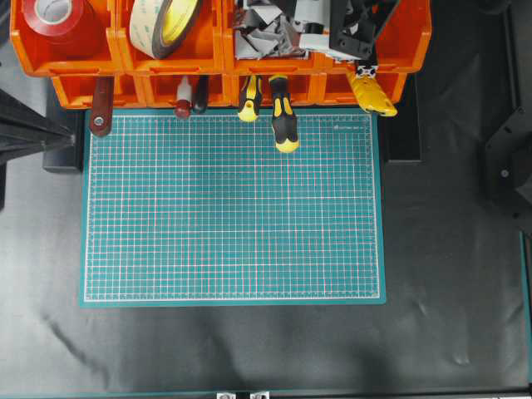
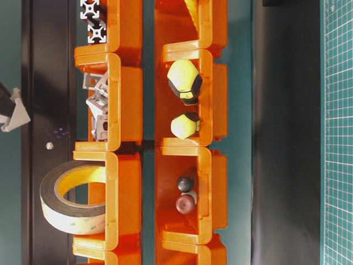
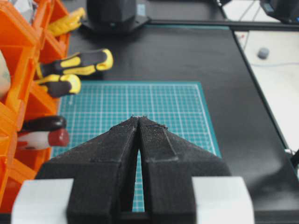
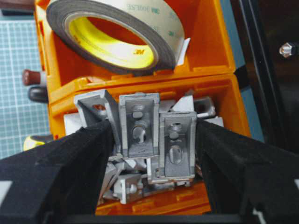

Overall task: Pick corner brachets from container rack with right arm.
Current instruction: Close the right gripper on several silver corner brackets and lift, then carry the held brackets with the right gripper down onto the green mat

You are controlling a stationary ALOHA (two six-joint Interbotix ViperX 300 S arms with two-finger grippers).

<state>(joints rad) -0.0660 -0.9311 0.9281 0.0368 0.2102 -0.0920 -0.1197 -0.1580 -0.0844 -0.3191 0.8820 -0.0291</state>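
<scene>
The orange container rack (image 1: 83, 58) runs along the back of the table. Its third upper bin (image 4: 219, 93) holds a pile of silver-grey corner brachets (image 1: 266, 37). In the right wrist view my right gripper (image 4: 154, 135) reaches into that bin. Its two black fingers (image 4: 79, 158) press from either side on two upright corner brachets (image 4: 156, 130) that stand side by side above the pile. The right arm's black frame (image 1: 362, 29) hangs over the rack. My left gripper (image 3: 140, 117) is shut and empty, beyond the left edge of the green mat (image 3: 154, 107).
A big roll of double-sided tape (image 4: 117, 37) fills the bin beside the brackets, and red tape (image 1: 54, 17) sits at the far left. Yellow-and-black screwdriver handles (image 1: 283, 125) and a yellow tool (image 1: 374, 96) stick out of the lower bins over the green cutting mat (image 1: 233, 208).
</scene>
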